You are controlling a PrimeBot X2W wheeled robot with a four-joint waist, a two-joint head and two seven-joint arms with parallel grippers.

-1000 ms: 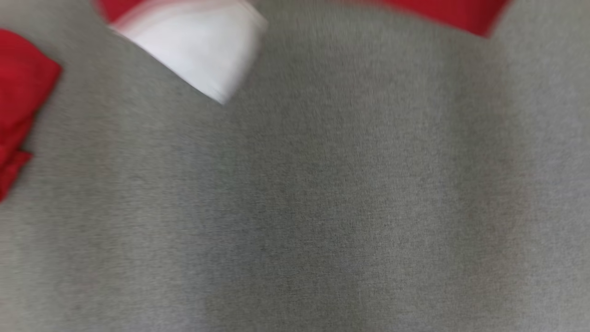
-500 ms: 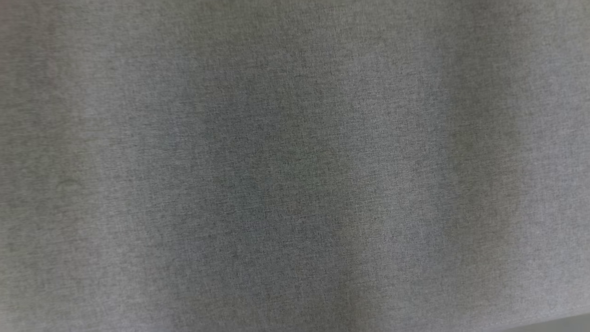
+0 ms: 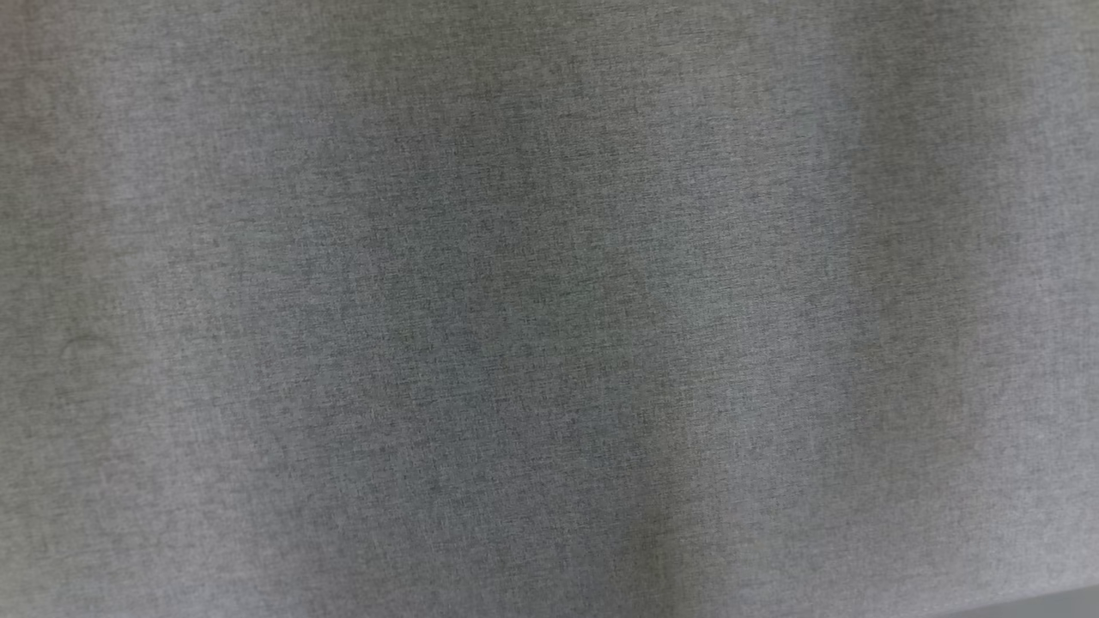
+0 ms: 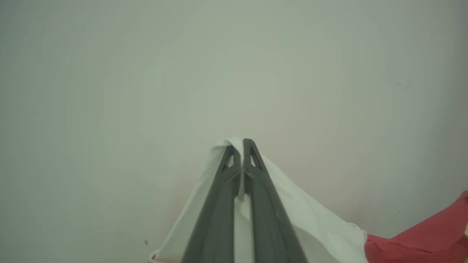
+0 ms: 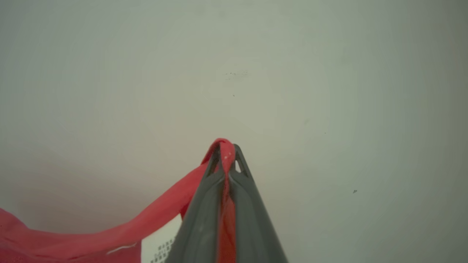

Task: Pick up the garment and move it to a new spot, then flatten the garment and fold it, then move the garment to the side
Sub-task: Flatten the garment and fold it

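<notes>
In the head view we see grey woven fabric (image 3: 549,309) spread from edge to edge, mottled with soft darker patches. A narrow darker strip (image 3: 1060,601) crosses the lower right corner; we cannot tell what it is.

In both wrist views a plain pale surface (image 4: 146,73) stands behind the fingers, with a few tiny dark specks on it.

The garment (image 4: 314,226) is red and white, and both grippers hold it. In the left wrist view its white section drapes from the fingers at bottom centre towards the lower right, where it meets the red section (image 4: 420,241) in the corner of the frame. In the right wrist view a red band (image 5: 153,215) of it stretches from the fingertips at centre down to the lower left corner.

The left gripper (image 4: 239,144) is clamped on a fold of the white cloth, which peaks just over its tips. The right gripper (image 5: 227,149) is pinched tight on red cloth, which loops over its tips and runs down between the fingers.

A white label (image 5: 161,248) with fine dark print shows at the bottom edge of the right wrist view, just left of the fingers and below the red band.
</notes>
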